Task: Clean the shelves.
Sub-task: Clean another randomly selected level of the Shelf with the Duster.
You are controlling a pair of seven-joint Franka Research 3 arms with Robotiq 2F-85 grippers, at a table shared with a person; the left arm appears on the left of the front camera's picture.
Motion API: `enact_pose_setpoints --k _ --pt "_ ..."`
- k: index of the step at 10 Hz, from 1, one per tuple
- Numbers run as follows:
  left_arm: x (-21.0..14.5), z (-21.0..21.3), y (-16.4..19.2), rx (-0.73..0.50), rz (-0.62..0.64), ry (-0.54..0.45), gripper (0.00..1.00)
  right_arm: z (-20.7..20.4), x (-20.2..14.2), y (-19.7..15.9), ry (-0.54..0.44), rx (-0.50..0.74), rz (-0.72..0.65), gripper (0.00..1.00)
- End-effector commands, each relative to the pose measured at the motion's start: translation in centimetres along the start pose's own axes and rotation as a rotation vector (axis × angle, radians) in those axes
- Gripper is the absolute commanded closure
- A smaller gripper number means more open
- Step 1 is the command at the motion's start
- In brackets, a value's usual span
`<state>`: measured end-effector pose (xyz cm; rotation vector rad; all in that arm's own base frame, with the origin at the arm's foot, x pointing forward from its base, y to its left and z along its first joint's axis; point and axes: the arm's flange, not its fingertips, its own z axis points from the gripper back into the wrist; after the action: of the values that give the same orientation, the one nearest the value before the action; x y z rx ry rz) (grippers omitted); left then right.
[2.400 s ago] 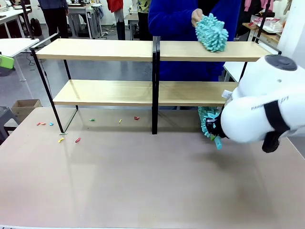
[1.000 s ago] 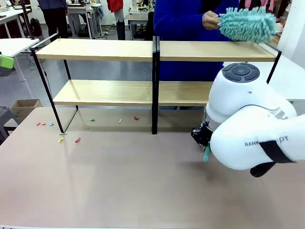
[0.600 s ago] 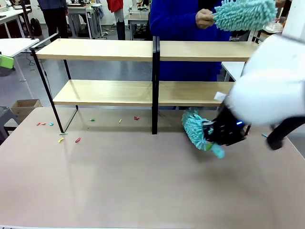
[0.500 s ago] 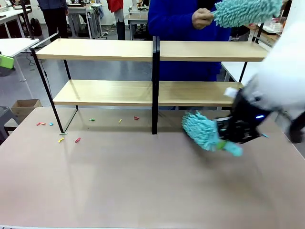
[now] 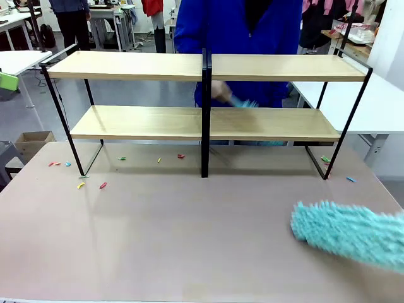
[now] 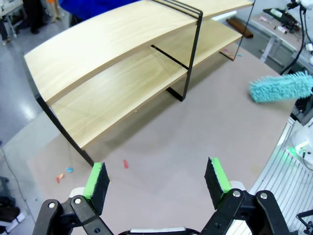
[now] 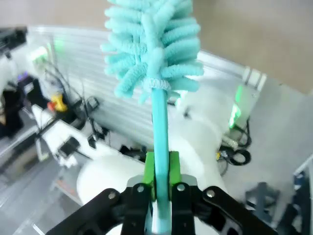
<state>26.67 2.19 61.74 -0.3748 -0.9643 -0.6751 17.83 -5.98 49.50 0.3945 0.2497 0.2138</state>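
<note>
The shelves (image 5: 126, 65) stand across the far half of the table: two long light wooden boards on a black frame with a centre post. They also run across the top of the left wrist view (image 6: 112, 44). My right gripper (image 7: 160, 169) is shut on the handle of a teal fluffy duster (image 7: 151, 44). That duster's head (image 5: 348, 235) hovers low over the table's right front and also appears far off (image 6: 281, 87). My left gripper (image 6: 157, 178) hangs open above the tabletop, nothing between its green pads. A person in blue moves a second teal duster (image 5: 240, 102), blurred, between the two boards.
Small coloured scraps (image 5: 81, 184) lie on the grey-beige tabletop by the rack's left foot. More lie under the lower board (image 5: 180, 155) and by the right foot (image 5: 326, 160). A white table (image 5: 385, 107) stands at the right, a cardboard box (image 5: 31, 142) at the left.
My right arm swung out of the front view to the right, carrying its duster from the rack's foot to the right front. The person's duster dropped from above the top board to between the boards.
</note>
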Motion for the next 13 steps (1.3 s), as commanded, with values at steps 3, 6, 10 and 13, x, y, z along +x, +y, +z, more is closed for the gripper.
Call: enact_pose_setpoints --k 3,6,10,13 --pt "0.0 0.0 0.1 -0.015 -0.005 -0.010 0.00 0.0 0.0 0.0 0.000 0.000 0.000 0.87" --pt "0.0 0.0 0.1 -0.015 -0.005 -0.010 0.00 0.5 -1.1 -2.1 -0.019 0.053 0.204 0.87" --pt "0.0 0.0 0.1 -0.015 -0.005 -0.010 0.00 9.9 -6.0 -2.2 -0.131 0.078 0.493 0.87" --pt "0.0 0.0 0.1 -0.015 -0.005 -0.010 0.00 17.8 -10.6 -2.4 -0.303 0.123 0.704 0.87"
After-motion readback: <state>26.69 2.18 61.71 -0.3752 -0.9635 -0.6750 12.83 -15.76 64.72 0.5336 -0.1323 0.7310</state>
